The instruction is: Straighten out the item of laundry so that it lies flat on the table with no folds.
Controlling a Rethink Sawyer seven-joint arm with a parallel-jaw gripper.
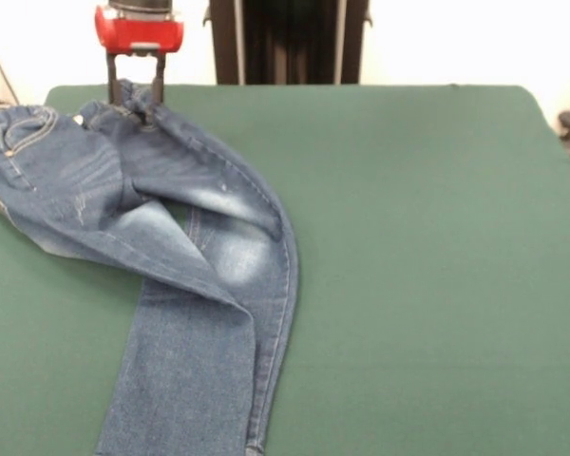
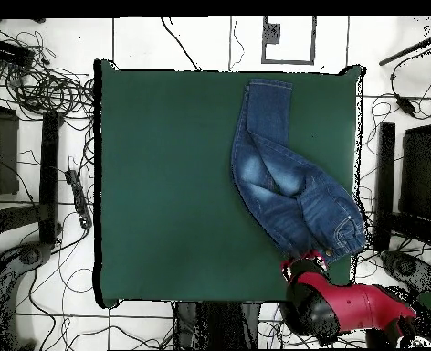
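The blue denim jeans [image 1: 185,275] lie on the left part of the dark green table [image 1: 418,247]. The waistband is bunched at the far left corner. The legs run toward the near edge, one folded across the other, with faded patches showing. My gripper [image 1: 135,93], with a red body, stands at the table's far edge over the waist part of the jeans. Its two fingers [image 1: 111,81] are apart, astride a bit of the cloth. In the overhead view the jeans [image 2: 288,183] lie at the table's [image 2: 164,183] right side, with the gripper [image 2: 303,265] at their lower end.
The robot's dark pedestal [image 1: 290,38] stands behind the table's far edge. The jeans reach past the table's left edge and near edge in the front view. Cables [image 2: 46,101] and stands lie on the floor around the table.
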